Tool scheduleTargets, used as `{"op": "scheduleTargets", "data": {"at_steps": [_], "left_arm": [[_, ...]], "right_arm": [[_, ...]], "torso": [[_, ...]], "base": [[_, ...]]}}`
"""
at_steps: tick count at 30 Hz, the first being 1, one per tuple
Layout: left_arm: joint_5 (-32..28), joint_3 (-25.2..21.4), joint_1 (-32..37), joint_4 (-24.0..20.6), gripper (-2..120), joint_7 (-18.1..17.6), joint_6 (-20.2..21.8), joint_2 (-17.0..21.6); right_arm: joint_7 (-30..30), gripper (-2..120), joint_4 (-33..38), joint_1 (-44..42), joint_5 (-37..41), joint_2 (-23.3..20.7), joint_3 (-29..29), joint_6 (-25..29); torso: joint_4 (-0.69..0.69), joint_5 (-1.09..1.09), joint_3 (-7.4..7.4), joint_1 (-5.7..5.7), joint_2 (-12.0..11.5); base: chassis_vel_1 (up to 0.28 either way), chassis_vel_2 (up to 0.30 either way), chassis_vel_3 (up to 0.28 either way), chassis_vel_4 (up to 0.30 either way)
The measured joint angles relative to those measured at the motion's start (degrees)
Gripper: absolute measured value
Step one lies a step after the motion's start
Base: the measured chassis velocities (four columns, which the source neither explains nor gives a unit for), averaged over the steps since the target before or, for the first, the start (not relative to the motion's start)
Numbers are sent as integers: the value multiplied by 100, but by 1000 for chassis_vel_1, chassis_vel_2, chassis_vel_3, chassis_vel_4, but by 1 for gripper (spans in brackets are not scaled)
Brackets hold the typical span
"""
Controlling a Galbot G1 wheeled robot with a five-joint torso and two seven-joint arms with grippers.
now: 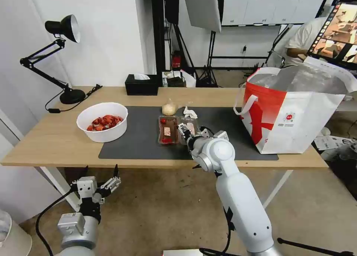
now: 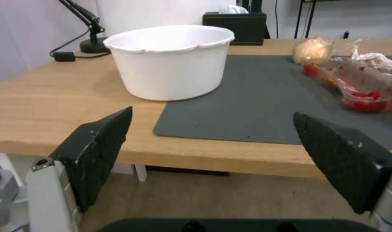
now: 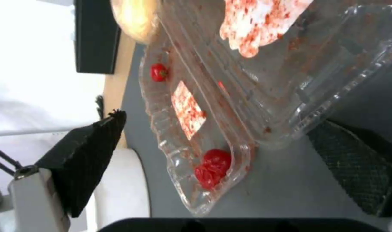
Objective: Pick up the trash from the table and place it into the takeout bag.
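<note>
Light-wood desk [image 1: 55, 137] with dark grey mat [image 1: 141, 137] mid-frame, black lamp [image 1: 55, 55] upper left. Clear food tray [image 1: 173, 129] at centre, takeout bag [image 1: 293, 111] right. Right gripper [image 3: 213, 154] wide open around tray corner; left gripper [image 1: 101, 170] open, empty, lower left.

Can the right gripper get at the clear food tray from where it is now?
Probably yes. The right gripper is open at the near edge of the clear food tray, its fingers spread either side of the tray's rim, with nothing between them.
</note>
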Motion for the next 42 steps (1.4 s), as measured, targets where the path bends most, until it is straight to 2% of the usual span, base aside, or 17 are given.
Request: {"op": "scheduleTargets", "data": {"at_steps": [6, 9, 14, 16, 18, 24, 28, 29, 30, 32, 33, 36, 42], "left_arm": [[0, -2, 8, 9, 100, -2, -29, -2], [5, 7, 18, 31, 100, -2, -79, -39], [11, 16, 20, 37, 100, -2, -104, -60], [11, 13, 22, 37, 100, -2, -118, -61], [11, 12, 24, 36, 100, -2, -122, -59], [14, -6, 51, 0, 100, -8, -148, -77], [26, -6, 62, -10, 100, -8, -160, -94], [34, -5, 66, -11, 100, -8, -165, -110], [34, -5, 66, -11, 100, -8, -165, -110], [48, -7, 80, -12, 100, -9, -186, -140], [48, -7, 80, -12, 100, -9, -186, -140], [56, -8, 93, -11, 100, -10, -207, -160], [28, -10, 54, -4, 100, -10, -208, -79]], "right_arm": [[-604, 100, 28, -69, -470, -94, -75, 247], [-1317, 100, 84, -136, -1051, -244, -199, 393], [-1911, 100, 92, -153, -1737, -446, -333, 407], [-2257, 100, 54, -88, -2131, -661, -485, 231], [-2337, 100, 44, -28, -2133, -730, -534, 109], [-2511, 100, -349, 783, -1612, -912, -788, -655], [-2362, 100, -717, 1301, -1244, -832, -1006, -1034], [-1838, 100, -990, 1617, -839, -654, -1059, -1397], [-1838, 100, -990, 1617, -839, -654, -1059, -1397], [-637, 100, -1509, 2029, -209, -182, -923, -1736], [-637, 100, -1509, 2029, -209, -182, -923, -1736], [-45, 100, -1692, 2154, -30, 33, -838, -1793], [135, 100, -1464, 2032, 138, -212, -876, -1796]], "torso": [[0, 0, 2, 2, -2], [1, 0, 1, 2, -2], [0, 1, 1, 2, -1], [-1, 0, 2, 2, -2], [-1, 1, 1, 2, -1], [0, 0, 1, 2, -2], [-1, 0, 1, 2, -1], [0, 0, 1, 2, -1], [0, 0, 1, 2, -1], [3, -1, 1, 2, -2], [3, -1, 1, 2, -2], [3, -1, 1, 2, -2], [-1, 0, 1, 2, -2]], "base": [[0, 0, 0, 0], [0, 0, 0, 0], [0, 0, 0, 0], [0, 0, 0, 0], [0, 0, 0, 0], [0, 0, 0, 0], [0, 0, 0, 0], [0, 0, 0, 0], [0, 0, 0, 0], [0, 0, 0, 0], [0, 0, 0, 0], [0, 0, 0, 0], [0, 0, 0, 0]]}}
